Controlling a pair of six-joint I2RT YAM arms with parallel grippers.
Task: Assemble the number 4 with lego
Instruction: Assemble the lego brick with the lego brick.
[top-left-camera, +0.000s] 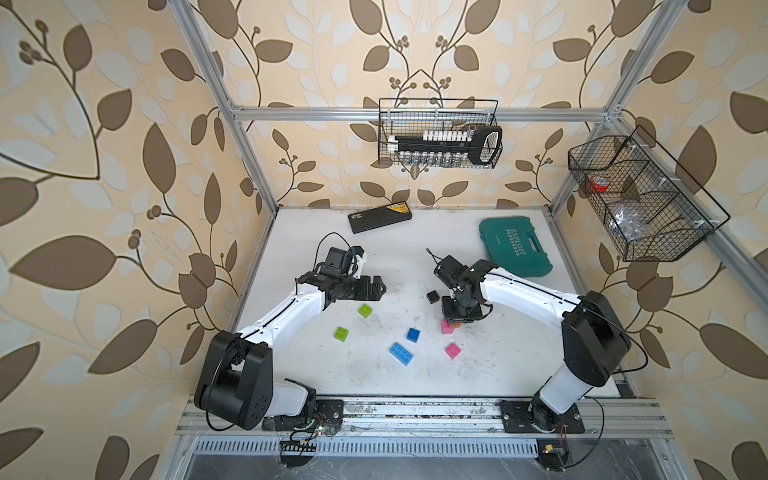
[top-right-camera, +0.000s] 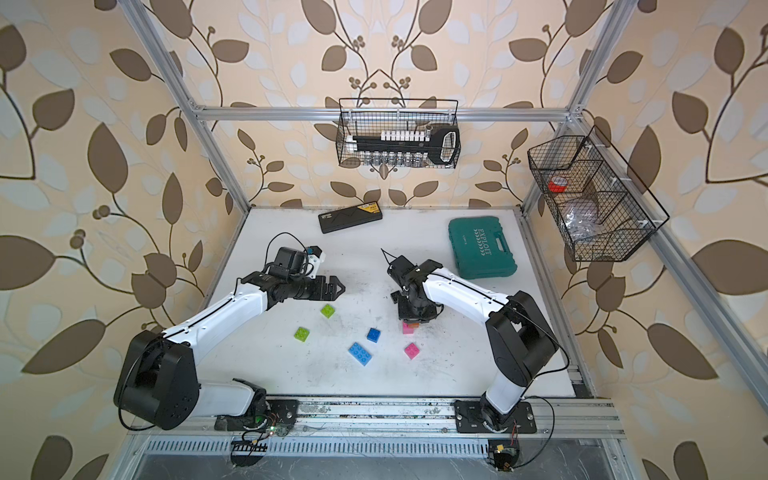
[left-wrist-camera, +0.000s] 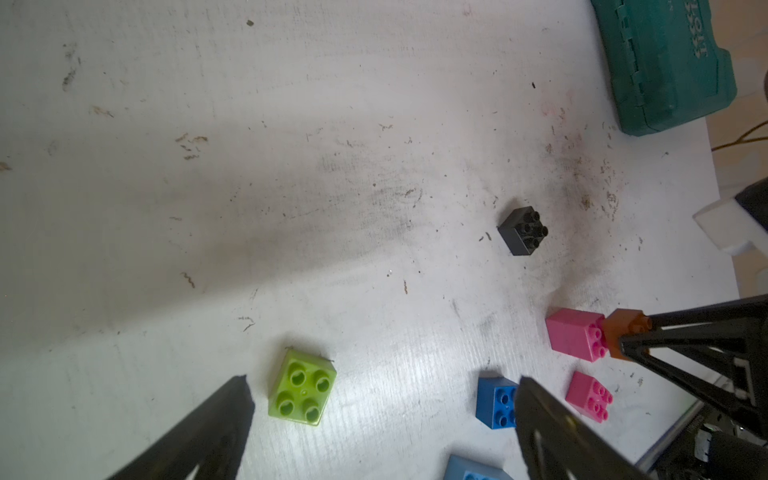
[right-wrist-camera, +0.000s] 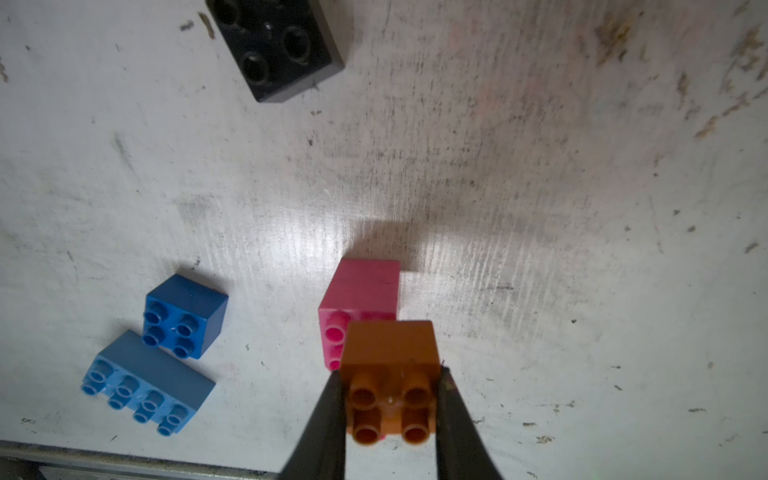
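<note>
My right gripper (right-wrist-camera: 390, 374) is shut on an orange lego brick (right-wrist-camera: 390, 345), studs up, held over part of a pink brick (right-wrist-camera: 361, 299). Whether the two touch I cannot tell. Loose on the table (top-left-camera: 316, 374) lie a black brick (top-left-camera: 433, 296), a dark blue brick (top-left-camera: 413, 334), a longer light blue brick (top-left-camera: 401, 353), another pink brick (top-left-camera: 453, 350) and two lime green bricks (top-left-camera: 365, 311) (top-left-camera: 341, 333). My left gripper (left-wrist-camera: 382, 382) hangs open above the table, near a lime green brick (left-wrist-camera: 302, 386), holding nothing. The number 4 is not in view.
A teal tool case (top-left-camera: 515, 247) lies at the back right of the table and a flat black box (top-left-camera: 380, 218) at the back edge. Wire baskets (top-left-camera: 440, 133) (top-left-camera: 636, 195) hang on the back and right walls. Aluminium frame posts stand at the corners.
</note>
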